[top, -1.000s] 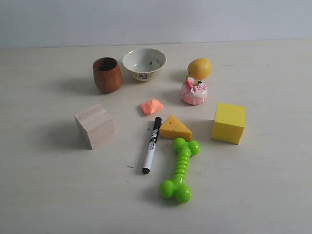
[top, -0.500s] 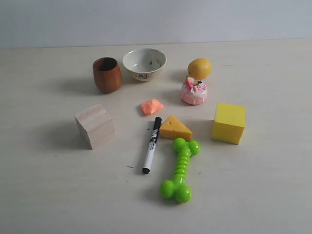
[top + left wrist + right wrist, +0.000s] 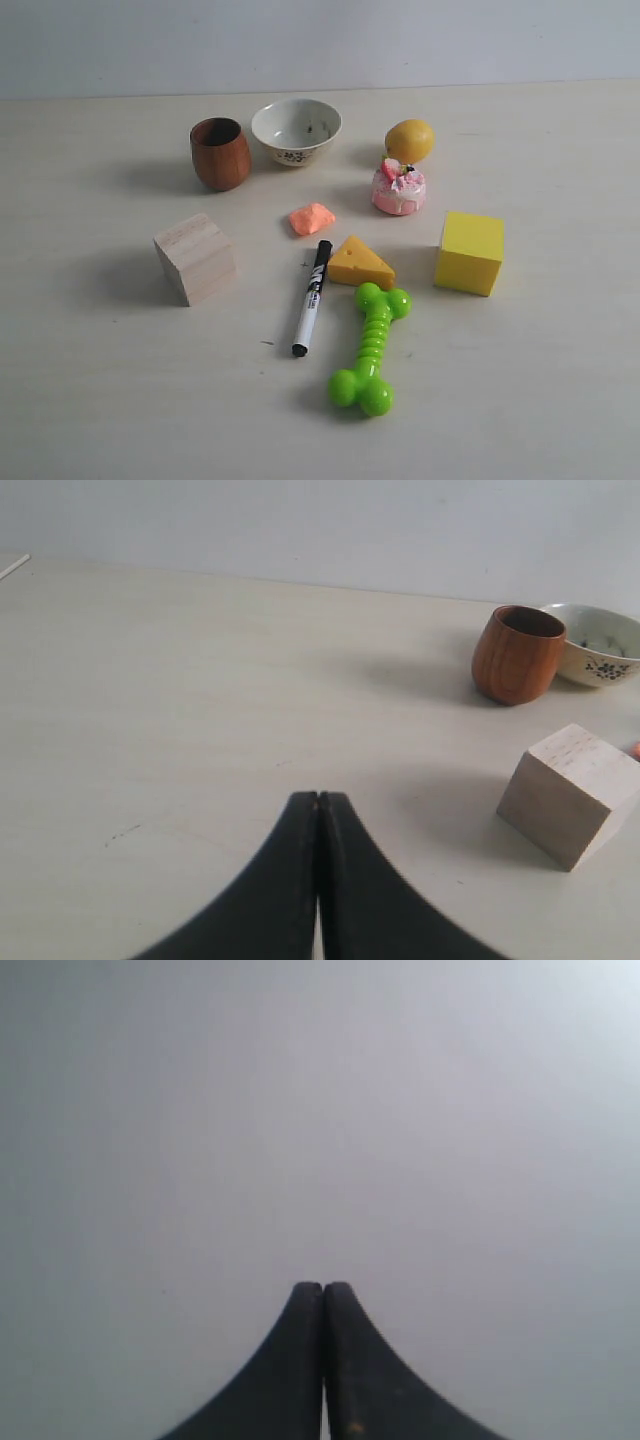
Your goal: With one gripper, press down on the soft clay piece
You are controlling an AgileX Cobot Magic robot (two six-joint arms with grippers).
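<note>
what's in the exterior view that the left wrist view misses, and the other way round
Only the exterior view shows the soft clay piece whole, plus the cheese wedge, marker, green bone toy, yellow cube, cake toy and yellow fruit. Neither arm appears in it.
Only the left wrist view shows the left gripper, fingers shut together above bare table; an orange speck at its frame edge may be the clay.
Both show the wooden cup, bowl and wooden block.

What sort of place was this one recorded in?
Probably a lab test bench: a plain pale table against a blank wall, with unrelated props like a green bone toy, wooden block and clay lump.
</note>
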